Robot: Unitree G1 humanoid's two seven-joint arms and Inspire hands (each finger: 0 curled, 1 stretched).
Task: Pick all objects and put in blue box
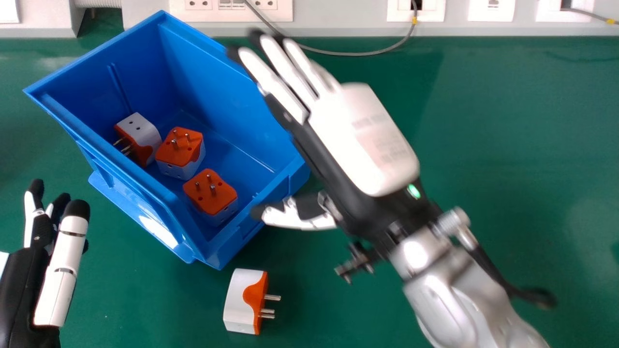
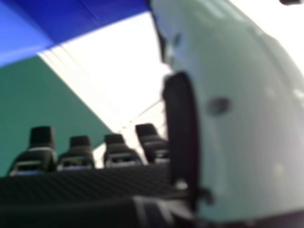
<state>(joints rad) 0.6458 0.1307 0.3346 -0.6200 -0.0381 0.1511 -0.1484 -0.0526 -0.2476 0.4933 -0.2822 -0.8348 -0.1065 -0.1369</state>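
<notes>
1. Across a green table (image 1: 508, 145), the blue box (image 1: 193, 72) that I am filling by remote control stands at left, set at an angle, its open top facing up.

2. Inside it lie three orange-and-white plug adapters. The left adapter (image 1: 139, 133) shows a white socket face, its pins pointing left and toward the near side. Just beside it, to the right, the middle adapter (image 1: 180, 152) sits pins up, orange face on top. Nearest, by the box's near wall, the near adapter (image 1: 213, 195) is also pins up.

3. On the bare tabletop, just off the near corner of the box, rests the loose adapter (image 1: 242, 299), the one piece I have outside, its pins pointing right.

4. From the near right, my right hand (image 1: 362, 140) stretches across the box's right side, its fingers straight and pointing to the far left, its thumb held well apart. It grips nothing. In the right hand view, the blue of the box appears beyond my fingertips (image 2: 42, 137).

5. At near left, beside the box and apart from it, my left hand (image 1: 60, 270) is open and empty, fingers extended toward the far side.

6. Along the far edge, a grey cable (image 1: 358, 53) loops below the wall sockets (image 1: 271, 14).
</notes>
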